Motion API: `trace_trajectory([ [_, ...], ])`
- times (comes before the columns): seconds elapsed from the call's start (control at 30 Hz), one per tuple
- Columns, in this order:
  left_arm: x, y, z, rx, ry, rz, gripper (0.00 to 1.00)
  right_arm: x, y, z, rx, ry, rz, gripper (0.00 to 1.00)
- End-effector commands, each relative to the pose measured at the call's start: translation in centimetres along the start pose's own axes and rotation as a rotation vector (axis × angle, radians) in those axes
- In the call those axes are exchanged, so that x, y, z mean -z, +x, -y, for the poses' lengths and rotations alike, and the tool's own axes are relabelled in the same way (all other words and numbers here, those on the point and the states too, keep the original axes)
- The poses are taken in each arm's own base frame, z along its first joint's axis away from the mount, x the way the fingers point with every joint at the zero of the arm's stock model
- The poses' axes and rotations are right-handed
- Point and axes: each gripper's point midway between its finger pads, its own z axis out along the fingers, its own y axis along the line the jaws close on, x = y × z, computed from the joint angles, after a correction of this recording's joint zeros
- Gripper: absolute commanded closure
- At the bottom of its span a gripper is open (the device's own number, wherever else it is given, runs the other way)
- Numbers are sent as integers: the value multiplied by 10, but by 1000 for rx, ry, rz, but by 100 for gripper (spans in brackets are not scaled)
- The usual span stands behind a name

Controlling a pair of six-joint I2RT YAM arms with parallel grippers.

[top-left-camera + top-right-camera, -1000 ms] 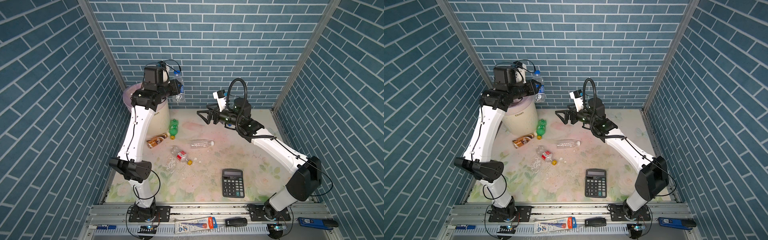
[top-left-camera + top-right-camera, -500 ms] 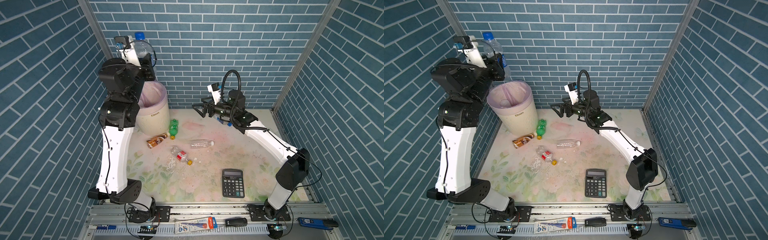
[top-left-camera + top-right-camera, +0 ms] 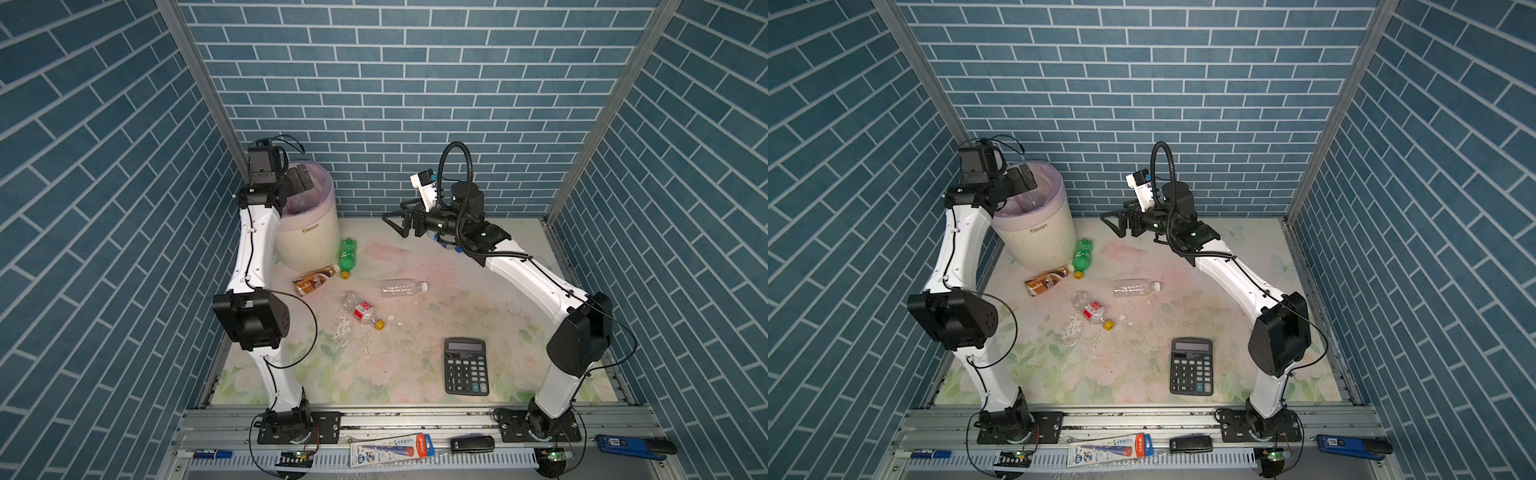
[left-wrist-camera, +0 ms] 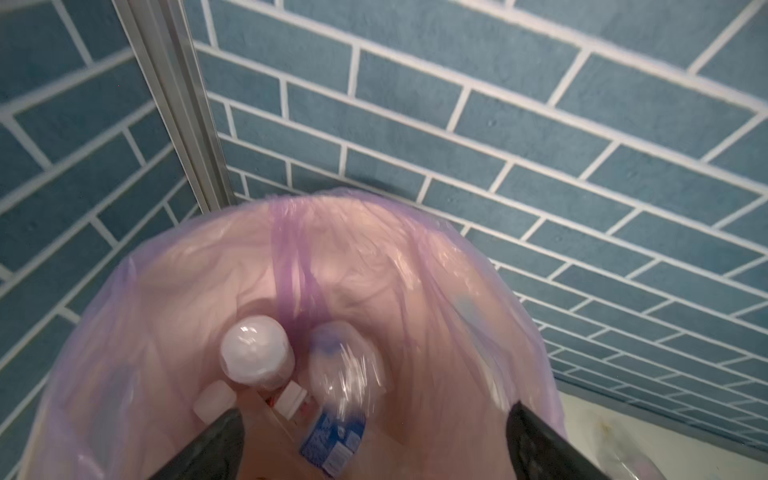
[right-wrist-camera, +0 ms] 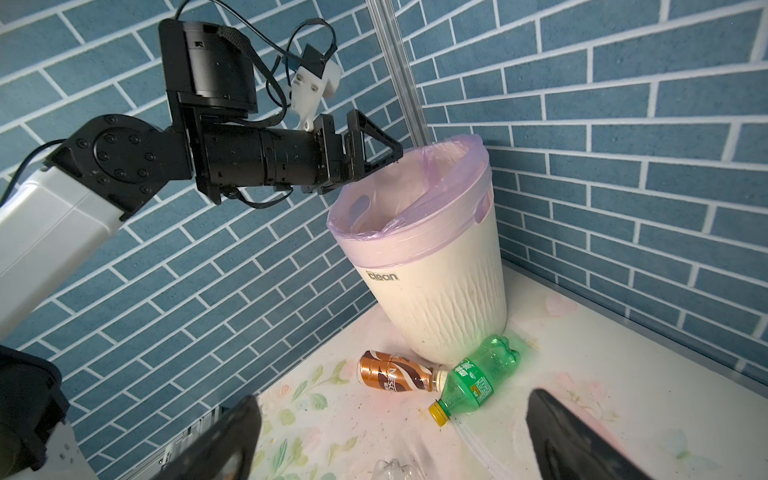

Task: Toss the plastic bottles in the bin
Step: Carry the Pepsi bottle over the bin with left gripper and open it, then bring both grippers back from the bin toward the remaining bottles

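Note:
The bin point(image 3: 309, 243) point(image 3: 1040, 245) point(image 5: 440, 303), cream with a lilac bag, stands in the back left corner. My left gripper point(image 3: 302, 179) point(image 3: 1025, 178) point(image 4: 374, 409) point(image 5: 374, 151) hangs open over its mouth. Below it in the left wrist view, a blurred clear bottle with a blue label point(image 4: 338, 403) lies inside the bag among other bottles point(image 4: 253, 353). On the mat lie a green bottle point(image 3: 347, 253) point(image 5: 473, 382), a brown coffee bottle point(image 3: 313, 280) point(image 5: 395, 376), a clear white-capped bottle point(image 3: 401, 288) and a crushed red-labelled bottle point(image 3: 361, 311). My right gripper point(image 3: 392, 216) point(image 3: 1111, 222) point(image 5: 392, 399) hovers open and empty at the back centre.
A black calculator point(image 3: 465, 365) point(image 3: 1192, 365) lies at the front right of the flowered mat. A bit of a blue-capped bottle point(image 3: 446, 244) shows under my right forearm. Brick walls close in the back and both sides, and the bin sits against a metal corner post point(image 4: 174, 104).
My left arm swung the blue-capped bottle up high, came down over the bin and opened, and the bottle dropped into the bag. The right arm shifted only slightly.

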Motion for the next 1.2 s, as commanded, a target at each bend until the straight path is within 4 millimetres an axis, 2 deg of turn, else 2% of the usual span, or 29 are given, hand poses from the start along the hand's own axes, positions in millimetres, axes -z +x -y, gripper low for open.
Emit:
trace_trajectory([
  [0.0, 77, -59, 30, -3, 92, 186, 1, 9, -23, -17, 21, -26, 53, 1],
  [0.23, 109, -55, 56, -65, 132, 216, 1, 13, -19, -11, -6, 13, 46, 1],
  [0.43, 140, -40, 98, -185, 153, 247, 1, 23, -13, -7, -23, 67, 33, 1],
  [0.63, 161, -15, 132, -278, 176, 249, 1, 37, 1, 0, -32, 137, 0, 1],
  [0.8, 158, 20, 148, -376, 104, 196, 1, 54, 19, 15, -37, 238, -38, 1],
  [0.93, 153, 56, 168, -417, 144, 159, 1, 78, 33, 53, -66, 393, -67, 1],
  [1.17, 134, 124, 217, -519, 187, 79, 1, 135, 62, 165, -213, 693, -142, 1],
])
